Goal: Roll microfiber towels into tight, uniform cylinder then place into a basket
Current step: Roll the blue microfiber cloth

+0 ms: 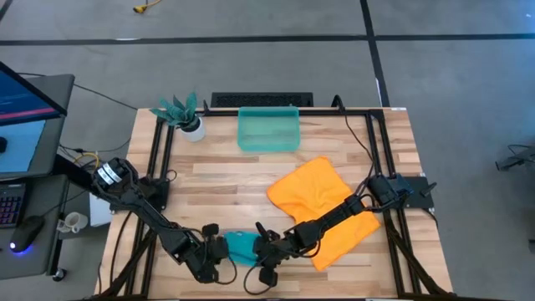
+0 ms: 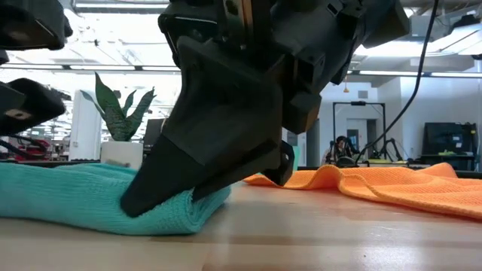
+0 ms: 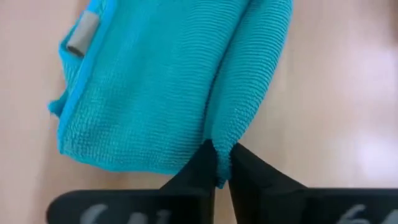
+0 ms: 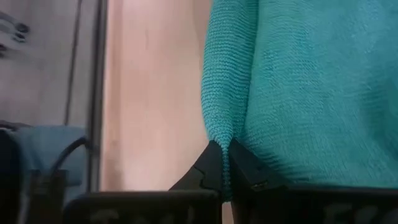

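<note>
Teal towel at the table's front edge, left gripper and right gripper jaws each pinching its folded edge, orange towel near the right edge

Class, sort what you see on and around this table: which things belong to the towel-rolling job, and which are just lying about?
Belongs to the job:
- teal towel, pinched by the left gripper and the right gripper
- orange towel, lying spread out
- basket, at the table's far edge

Just lying about:
- potted plant
- keyboard behind the basket
- monitor
</note>
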Robot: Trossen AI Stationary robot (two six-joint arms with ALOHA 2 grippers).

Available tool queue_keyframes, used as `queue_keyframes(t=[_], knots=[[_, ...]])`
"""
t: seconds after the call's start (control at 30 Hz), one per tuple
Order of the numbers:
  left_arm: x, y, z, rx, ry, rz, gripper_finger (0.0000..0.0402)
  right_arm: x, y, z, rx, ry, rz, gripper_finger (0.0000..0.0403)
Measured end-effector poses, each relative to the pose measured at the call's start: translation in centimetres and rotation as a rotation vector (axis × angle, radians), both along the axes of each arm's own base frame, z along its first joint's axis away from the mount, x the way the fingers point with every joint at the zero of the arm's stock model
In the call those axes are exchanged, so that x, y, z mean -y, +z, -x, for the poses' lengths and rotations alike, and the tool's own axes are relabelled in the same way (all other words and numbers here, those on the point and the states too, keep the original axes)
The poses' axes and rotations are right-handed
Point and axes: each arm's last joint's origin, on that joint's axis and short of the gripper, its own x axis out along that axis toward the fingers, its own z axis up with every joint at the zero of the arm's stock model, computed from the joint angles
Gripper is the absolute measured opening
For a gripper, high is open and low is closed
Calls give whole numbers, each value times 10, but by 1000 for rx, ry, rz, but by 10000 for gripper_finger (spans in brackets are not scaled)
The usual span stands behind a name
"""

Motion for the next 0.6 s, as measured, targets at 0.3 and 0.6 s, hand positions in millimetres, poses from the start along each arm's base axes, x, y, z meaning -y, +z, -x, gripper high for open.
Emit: queue_keyframes(t=[0.3, 0.6], knots=[[-11, 17, -9, -193, 141, 351, 30, -12, 8, -2, 21, 44, -192, 21], [-31, 15, -21, -299, 239, 416, 31, -8, 8, -4, -43, -59, -284, 36]])
